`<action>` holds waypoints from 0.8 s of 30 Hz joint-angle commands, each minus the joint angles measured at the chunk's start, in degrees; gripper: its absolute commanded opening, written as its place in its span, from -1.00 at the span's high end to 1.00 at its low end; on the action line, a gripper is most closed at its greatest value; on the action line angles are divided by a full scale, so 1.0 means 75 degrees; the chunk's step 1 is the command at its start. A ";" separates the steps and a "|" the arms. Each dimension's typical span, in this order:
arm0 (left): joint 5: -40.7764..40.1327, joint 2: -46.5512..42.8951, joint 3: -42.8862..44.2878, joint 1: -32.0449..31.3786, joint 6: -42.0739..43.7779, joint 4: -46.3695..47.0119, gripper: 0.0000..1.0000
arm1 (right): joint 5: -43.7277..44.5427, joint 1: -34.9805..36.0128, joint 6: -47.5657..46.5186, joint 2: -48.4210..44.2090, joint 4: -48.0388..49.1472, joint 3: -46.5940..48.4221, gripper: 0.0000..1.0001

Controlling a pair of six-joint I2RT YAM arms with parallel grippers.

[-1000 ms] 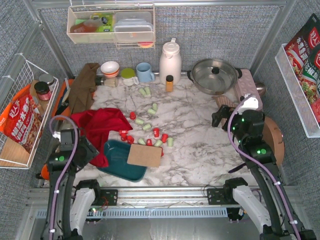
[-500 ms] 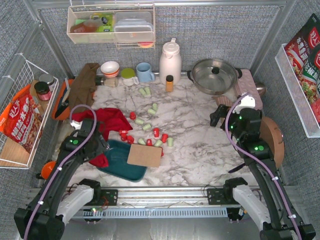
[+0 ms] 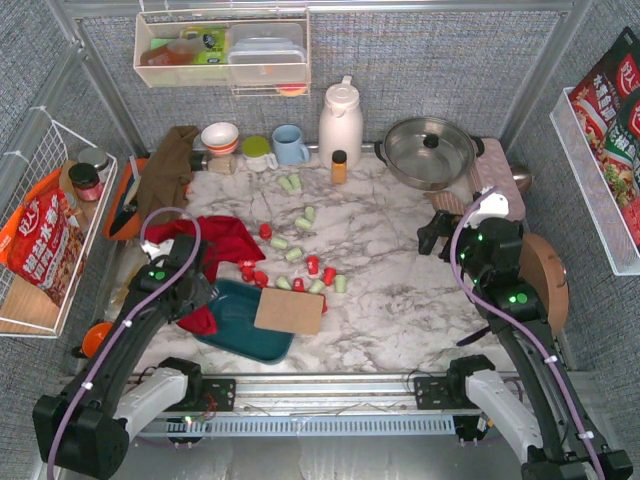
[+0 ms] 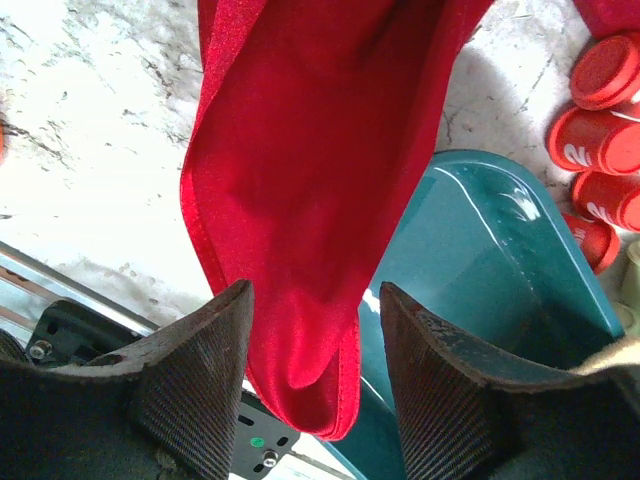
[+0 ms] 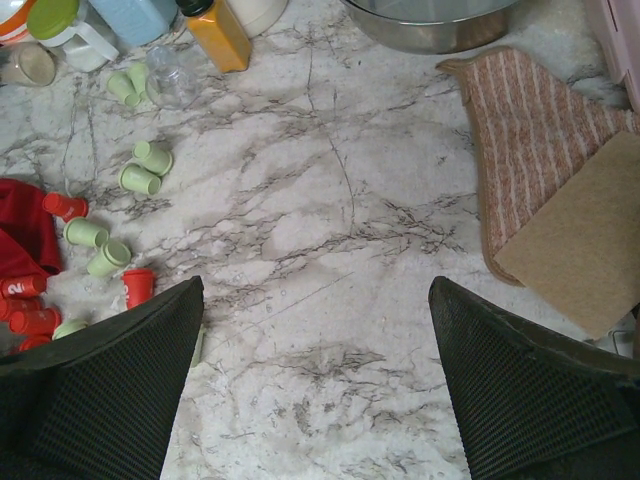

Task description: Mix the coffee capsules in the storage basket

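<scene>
Where the left arm reaches in over the marble table (image 3: 400,290), the left gripper (image 4: 315,300) hangs above a red cloth (image 3: 215,245). Its jaws are parted, and a fold of the cloth lies in the gap between them. From the wrist view I cannot say whether the fingers (image 4: 195,385) actually touch the fabric. The cloth's near edge drapes over the left rim of the storage basket (image 3: 235,315), which sits close to the table's front edge. A brown cardboard square (image 3: 289,311) lies across the basket's right corner. Just beyond it the coffee capsules (image 3: 294,254) are scattered over the marble, red ones nearest the basket and pale green ones trailing off towards the back. Further right, the right gripper (image 5: 315,290) hovers over bare marble with its jaws spread wide, holding nothing. A striped mat (image 5: 530,150) lies near it.
</scene>
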 commanded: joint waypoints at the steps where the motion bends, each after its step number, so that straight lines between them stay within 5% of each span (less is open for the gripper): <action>1: -0.0126 0.0326 -0.0018 0.0004 0.0085 0.0268 -0.24 | 0.0012 0.0073 0.0037 -0.0039 0.0252 -0.0013 -0.98; 12: 0.0230 0.1032 -0.0081 0.0001 0.0346 0.0634 0.17 | 0.0058 0.0159 -0.0008 -0.0109 0.0185 -0.0021 -0.98; 17: 0.0161 0.0953 0.0007 0.0002 0.0411 0.0754 0.97 | 0.0053 0.0165 -0.0010 -0.0086 0.0169 0.0015 -0.99; 24: -0.0888 0.1008 0.1984 0.0004 0.0990 0.0327 1.00 | 0.0059 0.0153 -0.0022 -0.0039 0.0145 0.0055 -0.98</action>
